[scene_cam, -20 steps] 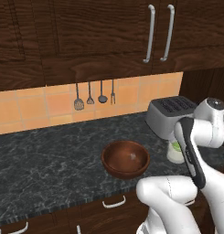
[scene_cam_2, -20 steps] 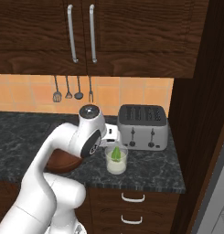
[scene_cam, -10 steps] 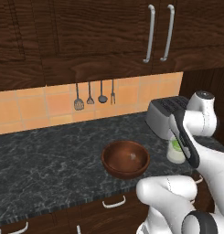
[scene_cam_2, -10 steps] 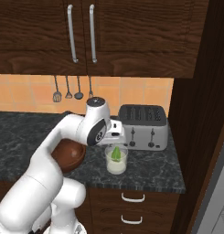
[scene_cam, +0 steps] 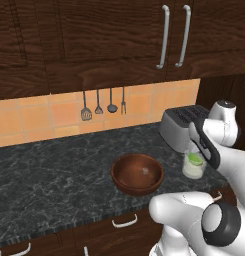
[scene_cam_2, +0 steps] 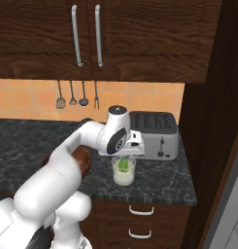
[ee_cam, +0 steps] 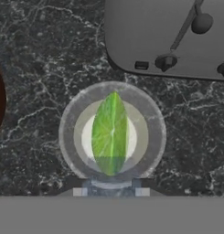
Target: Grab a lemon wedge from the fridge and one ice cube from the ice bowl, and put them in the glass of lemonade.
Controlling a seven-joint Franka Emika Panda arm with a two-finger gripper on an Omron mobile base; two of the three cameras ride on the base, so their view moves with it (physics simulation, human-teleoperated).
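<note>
- Gripper (ee_cam: 111, 188) at bottom centre of the hand view, jaws wider apart than the wedge (ee_cam: 110, 133) and not pinching it.
- Wedge, yellow-green, sits mid-frame in the hand view, inside the glass (ee_cam: 67, 137); whether it touches the liquid I cannot tell.
- Right base view: the hand hangs just above the glass (scene_cam_2: 124, 171), centre frame, green wedge (scene_cam_2: 123, 164) showing at the rim.
- Left base view: glass (scene_cam: 193, 167) at right of centre, wedge (scene_cam: 195, 159) at its top, arm link partly across it.
- Bowl (scene_cam: 137, 173) sits centre of the left base view, left of the glass and apart from it; a pale speck inside, too small to tell.
- Toaster (scene_cam_2: 157, 133) stands just behind the glass, right of centre in the right base view.
- Counter (scene_cam: 54, 175) dark and marbled; utensils (scene_cam: 103, 104) hang on the tiled wall above it.
</note>
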